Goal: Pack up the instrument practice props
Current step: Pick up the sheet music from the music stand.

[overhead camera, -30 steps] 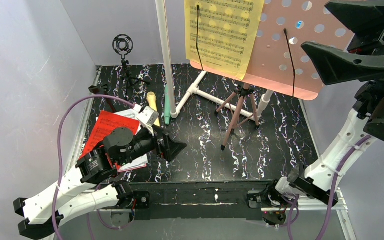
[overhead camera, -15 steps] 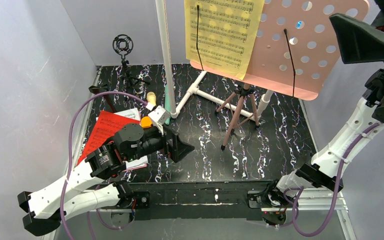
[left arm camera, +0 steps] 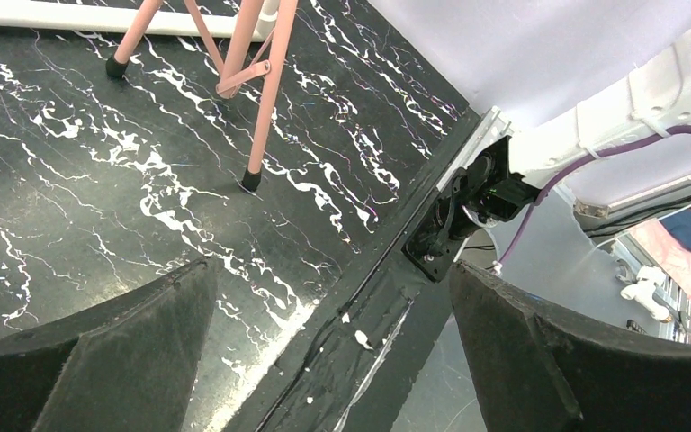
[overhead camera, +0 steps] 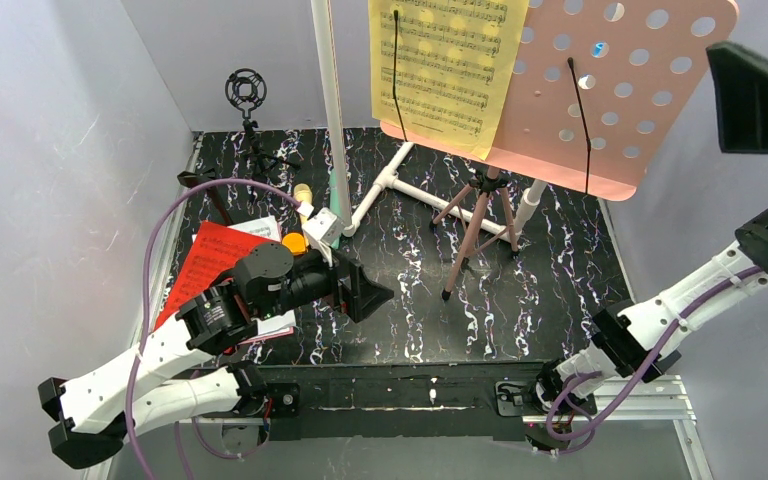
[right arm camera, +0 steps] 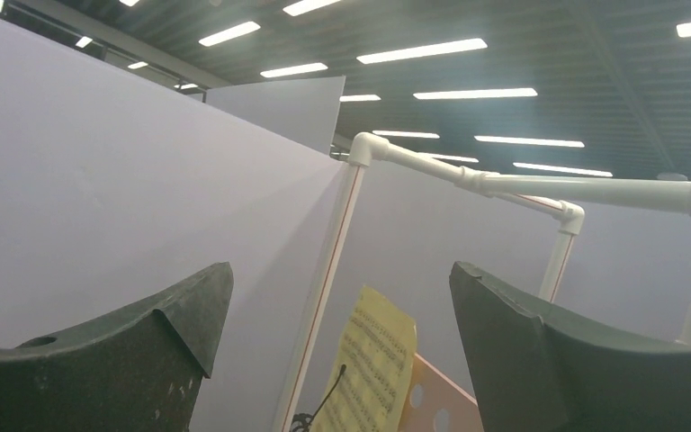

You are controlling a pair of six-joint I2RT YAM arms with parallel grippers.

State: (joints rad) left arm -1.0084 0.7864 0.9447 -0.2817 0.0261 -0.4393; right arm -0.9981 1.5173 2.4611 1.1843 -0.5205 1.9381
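- the left gripper [overhead camera: 365, 290], in the lower middle of the top view, has its jaws spread wide and empty, well above the table [overhead camera: 560, 280], facing the tripod legs [left arm camera: 265, 99].
- the right gripper [right arm camera: 342, 266] is high at the upper right edge, also released, holding nothing.
- the pink music stand [overhead camera: 545, 160] stands at the upper right. its plate is stiff and wide on thin legs, so probably top-heavy; i would take it low on the pole.
- the yellow sheet music [overhead camera: 445, 70] hangs on the plate under a black wire clip [overhead camera: 397, 60]. it is thin paper that tears easily; pinch a free edge.
- the red folder [overhead camera: 205, 265] lies flat at the left, likely slippery; take one edge.
- the yellow microphone [overhead camera: 303, 192] and the mint-green microphone [overhead camera: 333, 190] lie left of centre, beside the white pipe [overhead camera: 328, 110]. they are round and may roll; grasp across the middle.
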